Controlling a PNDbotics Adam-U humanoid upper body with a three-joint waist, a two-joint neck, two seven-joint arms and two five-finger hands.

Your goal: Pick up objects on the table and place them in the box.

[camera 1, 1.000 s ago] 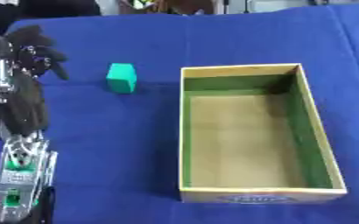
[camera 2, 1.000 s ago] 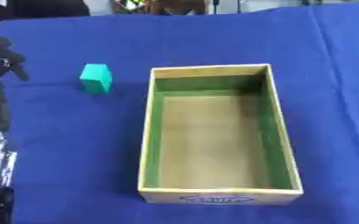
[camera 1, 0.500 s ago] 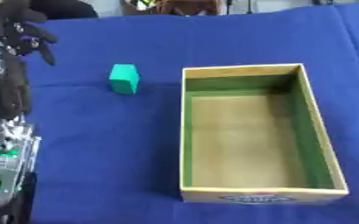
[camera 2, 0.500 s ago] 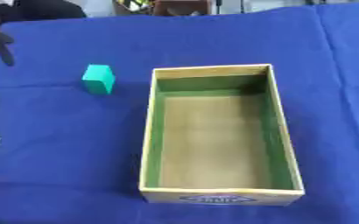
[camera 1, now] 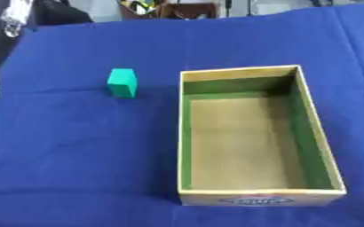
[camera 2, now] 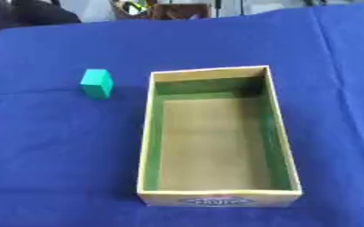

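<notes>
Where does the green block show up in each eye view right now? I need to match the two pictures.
Left eye view: the green block stands left of centre in the upper half, apart from the box.
Right eye view: the same block sits further toward the left edge, at about the same height.
Shared landmark: the box's far left corner, just right of the block in both views.

The box (camera 1: 256, 137) stands open-topped on the blue cloth (camera 1: 69, 155), its inside bare, so a hand could come straight down into it; only its upright walls bar a sideways way in. Left of the box, near its far left corner, a small green block (camera 1: 122, 82) stands apart from it, with a strip of bare cloth between them. Open cloth lies left and right of the box.
</notes>
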